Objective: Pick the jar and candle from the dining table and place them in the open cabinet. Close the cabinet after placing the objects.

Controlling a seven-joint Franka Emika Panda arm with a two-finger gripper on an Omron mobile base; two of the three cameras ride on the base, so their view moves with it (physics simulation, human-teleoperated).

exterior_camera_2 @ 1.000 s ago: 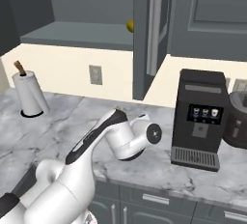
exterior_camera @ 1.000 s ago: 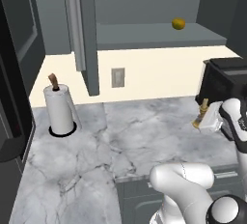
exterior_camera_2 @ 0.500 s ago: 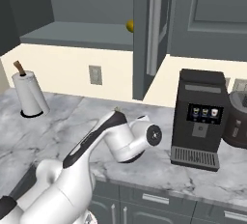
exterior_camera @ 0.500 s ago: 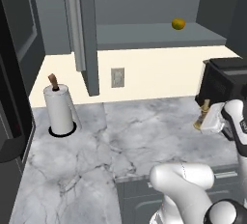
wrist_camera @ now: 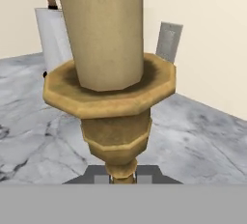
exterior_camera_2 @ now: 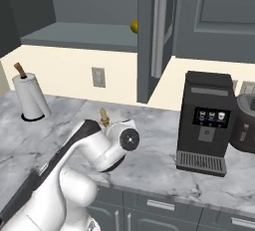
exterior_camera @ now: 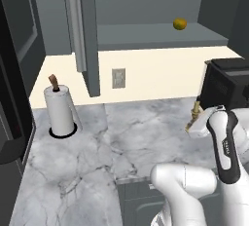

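Note:
The candle (exterior_camera: 194, 115) is a pale-yellow stick on a golden brass holder. It hangs over the marble counter (exterior_camera: 121, 142) to the left of the coffee machine. My gripper (exterior_camera: 197, 123) is shut on the stem of the holder. In the hand view the candle (wrist_camera: 111, 49) rises close up from between my gripper (wrist_camera: 123, 175) tips. From the right, the candle (exterior_camera_2: 103, 117) pokes up just behind my gripper (exterior_camera_2: 106, 124). The cabinet (exterior_camera: 146, 32) stands open above, its door (exterior_camera: 82, 25) swung out towards me. The jar and the dining table are out of view.
A small yellow fruit (exterior_camera: 180, 24) lies on the cabinet shelf (exterior_camera_2: 79, 32). A paper towel roll (exterior_camera: 61, 110) stands at the counter's left, a black coffee machine (exterior_camera_2: 206, 120) at the right, and a wall outlet (exterior_camera: 118, 78) between them. A dark appliance (exterior_camera_2: 246, 128) is at far right.
My hand with the candle has shifted a little to the left over the counter, away from the coffee machine. The grip is unchanged.

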